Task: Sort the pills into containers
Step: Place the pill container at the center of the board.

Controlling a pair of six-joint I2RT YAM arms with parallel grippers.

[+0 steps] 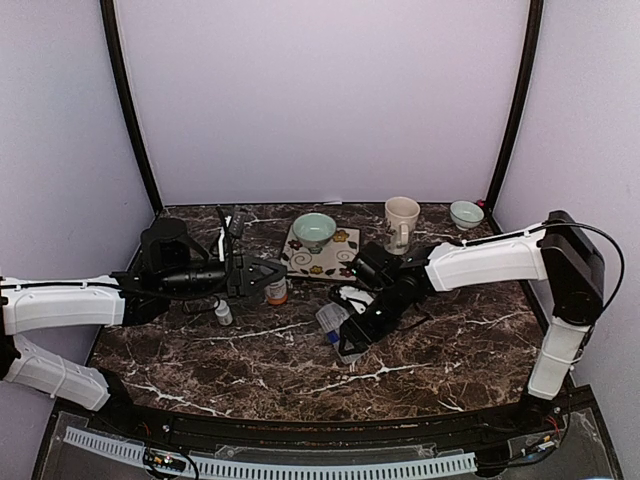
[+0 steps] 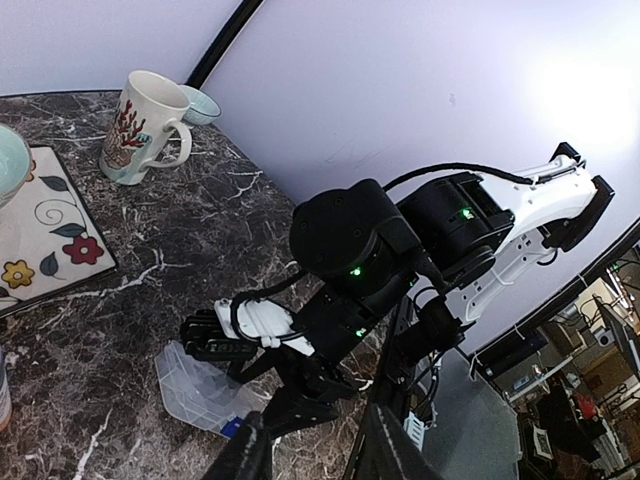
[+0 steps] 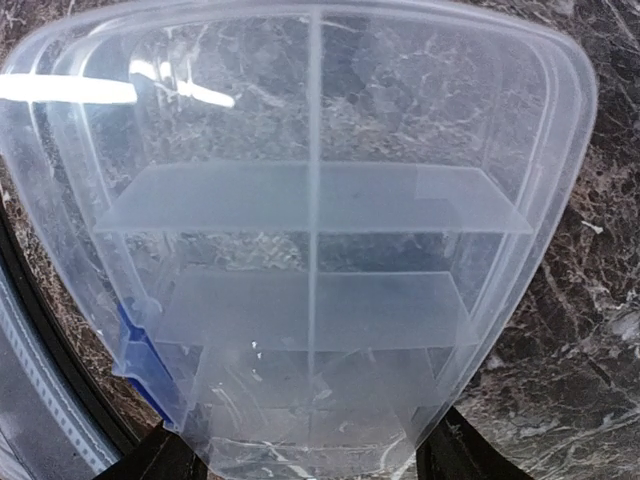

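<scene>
My right gripper (image 3: 310,460) clasps the pill box (image 3: 310,220). My left gripper (image 2: 315,455) is released, an orange bottle (image 1: 277,291) just beside it.

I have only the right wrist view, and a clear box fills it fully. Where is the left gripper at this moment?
Observer: The left gripper is beside the orange bottle, to the left of your pill box.
Operator: Does it hold this bottle?
Observer: No. Its jaws stand apart, and the left wrist view shows nothing between them.
Operator: Is another thing close to it?
Observer: Yes, a tiny white bottle stands upright on the table, nearer to the arm bases than the gripper.
</scene>
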